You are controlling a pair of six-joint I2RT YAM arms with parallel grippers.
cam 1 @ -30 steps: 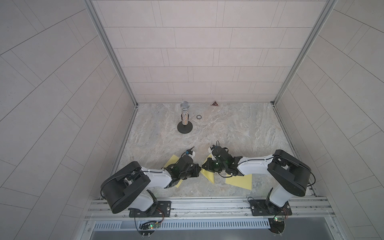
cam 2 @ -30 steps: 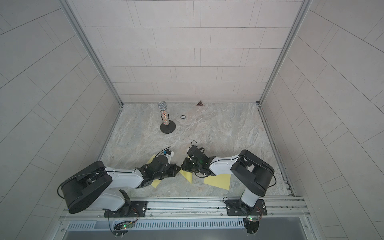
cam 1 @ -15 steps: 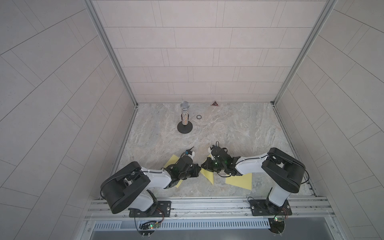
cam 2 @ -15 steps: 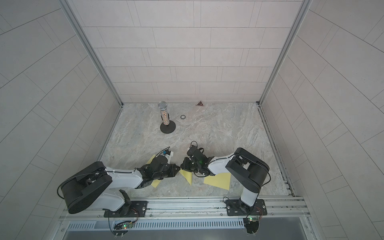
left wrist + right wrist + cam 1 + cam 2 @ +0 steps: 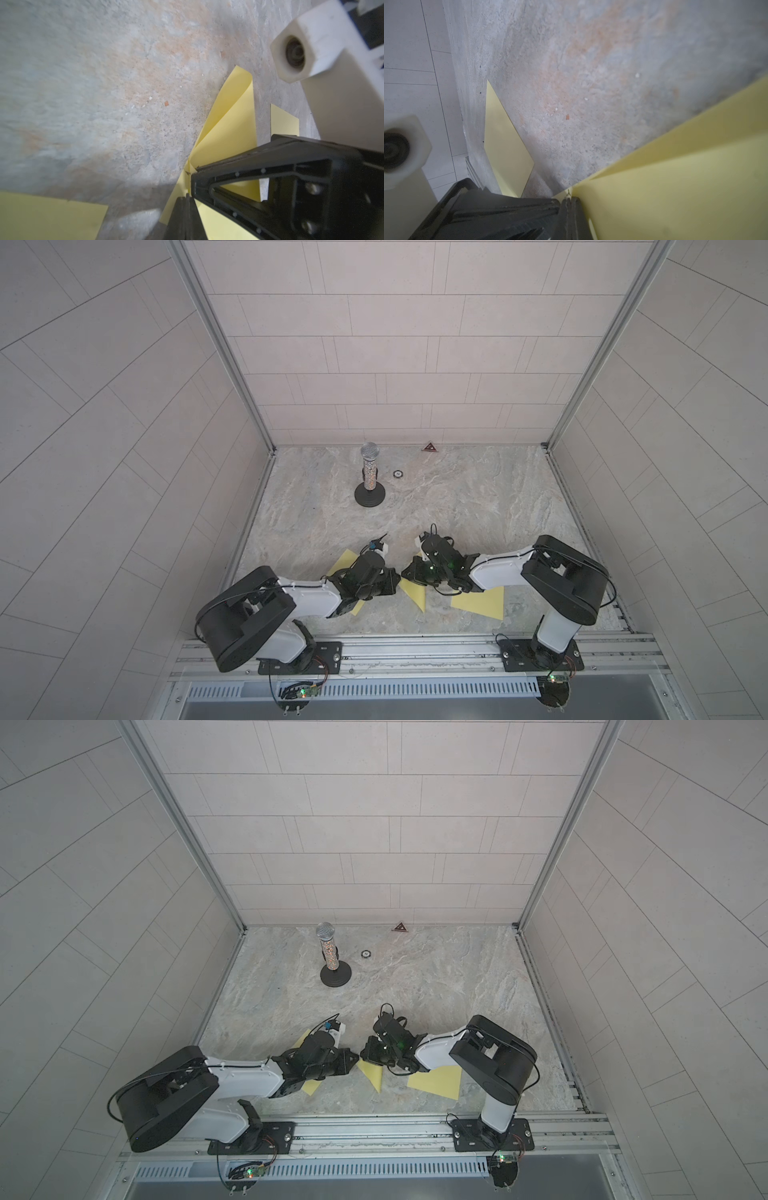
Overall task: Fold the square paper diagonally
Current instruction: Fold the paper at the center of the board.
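Note:
The square paper (image 5: 415,594) (image 5: 372,1073) is yellow and lies part-folded at the front middle of the table. Its upper layer curls loosely over the lower one (image 5: 228,124). My left gripper (image 5: 396,581) (image 5: 186,202) is shut, with its tips down on the paper's corner. My right gripper (image 5: 405,572) (image 5: 570,202) is also shut. It meets the left one tip to tip on that same corner, and the sheet (image 5: 675,187) rises beside its fingers. I cannot tell whether either pair of jaws pinches a layer.
A second yellow sheet (image 5: 482,602) lies under my right arm and a third (image 5: 347,562) under my left. At the back stand a microphone on a round black base (image 5: 369,479), a small ring (image 5: 397,474) and a triangular marker (image 5: 429,446). Tiled walls close three sides.
The right arm's elbow has shifted slightly toward the left. Both gripper tips stay together on the paper's corner, shut throughout.

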